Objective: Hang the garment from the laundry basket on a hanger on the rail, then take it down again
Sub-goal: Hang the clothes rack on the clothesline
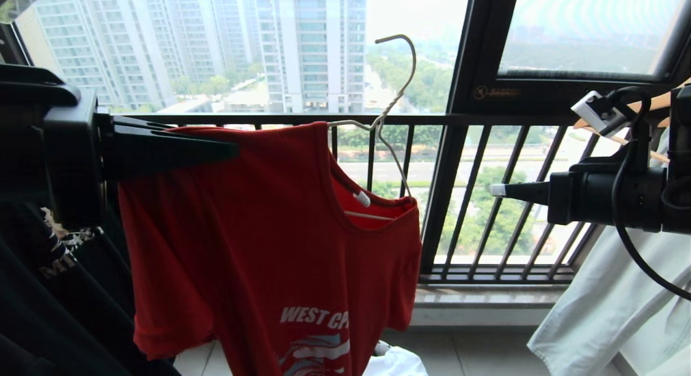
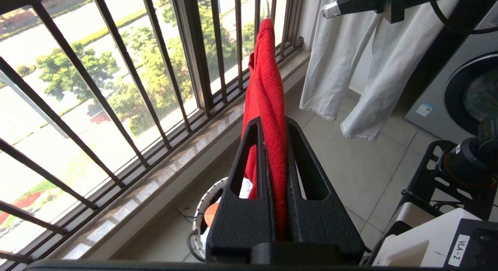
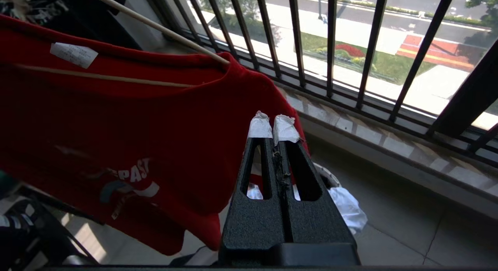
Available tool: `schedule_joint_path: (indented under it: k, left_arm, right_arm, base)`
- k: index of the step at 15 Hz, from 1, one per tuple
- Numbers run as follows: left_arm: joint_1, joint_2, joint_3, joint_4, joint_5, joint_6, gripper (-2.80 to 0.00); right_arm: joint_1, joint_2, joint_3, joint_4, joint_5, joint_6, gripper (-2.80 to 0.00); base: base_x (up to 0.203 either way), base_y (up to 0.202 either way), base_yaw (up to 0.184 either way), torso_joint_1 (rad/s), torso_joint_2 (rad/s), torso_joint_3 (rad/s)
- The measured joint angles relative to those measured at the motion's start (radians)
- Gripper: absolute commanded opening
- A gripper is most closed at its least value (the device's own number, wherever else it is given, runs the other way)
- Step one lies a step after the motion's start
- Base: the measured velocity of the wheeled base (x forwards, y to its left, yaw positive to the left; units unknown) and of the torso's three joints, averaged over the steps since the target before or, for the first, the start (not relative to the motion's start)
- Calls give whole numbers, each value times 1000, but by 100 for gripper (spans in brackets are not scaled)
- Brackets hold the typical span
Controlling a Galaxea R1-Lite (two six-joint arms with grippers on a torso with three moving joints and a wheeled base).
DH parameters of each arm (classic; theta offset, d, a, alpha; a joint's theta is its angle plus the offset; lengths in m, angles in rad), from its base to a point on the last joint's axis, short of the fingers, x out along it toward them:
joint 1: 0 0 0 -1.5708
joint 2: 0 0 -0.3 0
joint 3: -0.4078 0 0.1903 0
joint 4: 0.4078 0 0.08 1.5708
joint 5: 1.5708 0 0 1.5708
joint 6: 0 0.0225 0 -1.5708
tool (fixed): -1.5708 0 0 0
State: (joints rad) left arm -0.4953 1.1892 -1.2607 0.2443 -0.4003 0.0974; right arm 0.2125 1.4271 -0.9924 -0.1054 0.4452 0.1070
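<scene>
The left gripper (image 1: 229, 148) pinched the red T-shirt's (image 1: 259, 230) left shoulder, held up before the window – the hanger (image 1: 397, 90) was threaded through its neck. The right gripper (image 1: 494, 190), pressed together and empty, should take the hook – steadily – toward the rail.

Bright red T-shirt (image 1: 259, 241) with white "WEST" lettering plus a light blue-and-white graphic, on a thin white hanger (image 1: 391, 103). Black window bars (image 1: 486, 203), pale greyish trousers (image 1: 610, 306), black grippers, the right one (image 3: 273, 128) white-tipped.
</scene>
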Motion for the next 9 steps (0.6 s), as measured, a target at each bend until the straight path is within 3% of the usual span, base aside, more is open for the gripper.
schedule_joint_path:
  k: [5,9]
  left_arm:
    - [0,-22,-11,3,-5,0,-280]
    - [-2,-35,-16,2,-5,-10,-280]
  right_arm:
    - [-46,37,-15,-15,217,-128,0]
    - [-50,89,-66,-65,230,-182,0]
  base:
    - [0,0,0,0,0,0]
    - [0,0,0,0,0,0]
